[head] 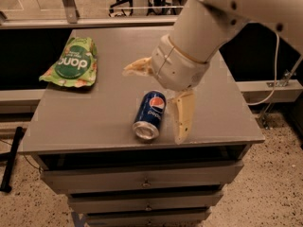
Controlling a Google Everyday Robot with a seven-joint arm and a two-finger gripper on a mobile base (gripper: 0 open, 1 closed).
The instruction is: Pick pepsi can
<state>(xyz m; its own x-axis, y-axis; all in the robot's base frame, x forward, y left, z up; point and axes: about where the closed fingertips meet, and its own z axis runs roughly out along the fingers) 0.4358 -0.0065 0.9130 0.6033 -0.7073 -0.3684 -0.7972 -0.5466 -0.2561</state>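
Note:
The pepsi can (147, 119) is blue with the round logo and lies on its side on the grey table (90, 124), its silver end facing the front edge. My gripper (152, 106) hangs over the can from the upper right and is open wide. One cream finger (138, 67) points left behind the can. The other finger (182, 117) points down just right of the can. The can lies free between them, not gripped.
A green snack bag (73, 63) lies at the table's back left. Drawers (142, 178) sit under the tabletop. A black pole (12, 160) leans at the left on the speckled floor. My arm covers the table's back right.

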